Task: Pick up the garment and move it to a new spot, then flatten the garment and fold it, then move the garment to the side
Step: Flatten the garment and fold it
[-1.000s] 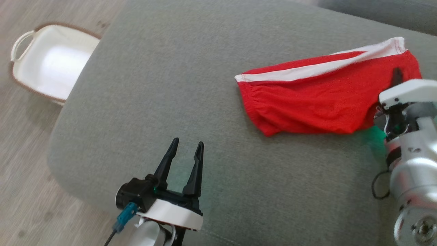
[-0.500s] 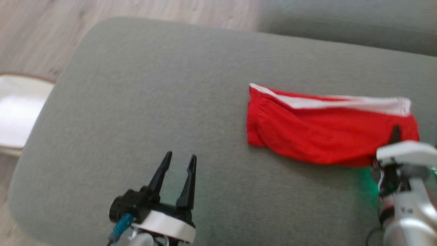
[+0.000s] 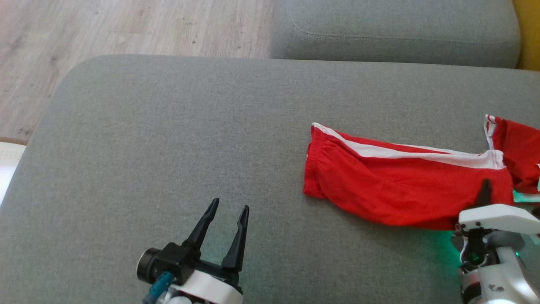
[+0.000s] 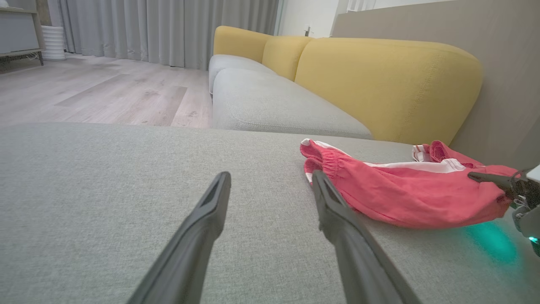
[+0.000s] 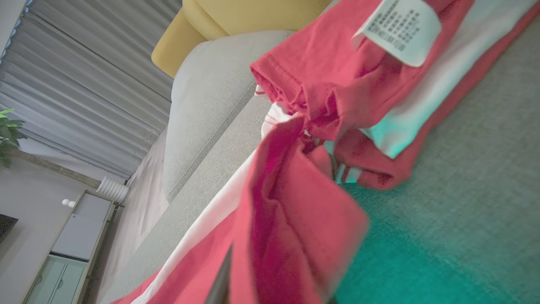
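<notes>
Head view: the red shorts (image 3: 396, 190) lie on the grey sofa cushion (image 3: 190, 139), toward its right. The right hand (image 3: 486, 191) is pinched on their near right edge; the left hand (image 3: 228, 213) stands wide and empty, well apart.

We see a grey sofa seat (image 3: 168, 147) w/ yellow backrests (image 4: 379, 80) behind, wood floor (image 3: 126, 25) & grey curtains (image 4: 160, 29) at far end.
</notes>
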